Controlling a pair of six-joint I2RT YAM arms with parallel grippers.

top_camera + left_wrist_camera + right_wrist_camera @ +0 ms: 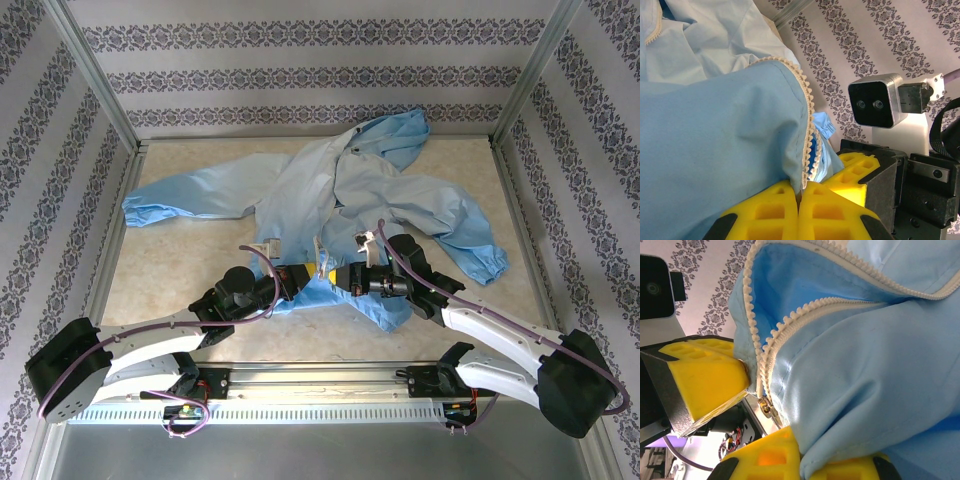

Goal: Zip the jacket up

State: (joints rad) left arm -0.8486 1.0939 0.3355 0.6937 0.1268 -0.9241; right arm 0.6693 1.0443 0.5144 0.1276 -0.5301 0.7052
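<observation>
top view: a large light-blue thin shiny hooded jacket [340, 190] lies crumpled across the middle of a beige marbled tabletop [190, 280]. its hood [400, 130] points to 1 o'clock. one long sleeve [190, 200] runs out to 9 o'clock, and the other ends at 4 o'clock in a gathered elastic cuff [492, 265]. the two arms reach in from 7 and 5 o'clock and meet at the jacket's 6 o'clock hem. there the left gripper [303, 273] and the right gripper [337, 276] sit just beside each other.

left wrist view: the left gripper [800, 195] has its yellow ribbed fingers pressed together. it pinches the jacket's edge where the pale toothed zipper strip [807, 115] runs down into the jaws. the silver wrist camera [875, 102] of the other arm stands near, at 3 o'clock.

right wrist view: the right gripper [802, 465], at 6 o'clock, is clamped on a fold of jacket fabric that bulges over its fingers. two rows of zipper teeth stand apart higher up and converge on a small metal slider [767, 407]. the left gripper's yellow finger sits just beside that slider at 9 o'clock. it cannot be told whether the rows are engaged there.
</observation>
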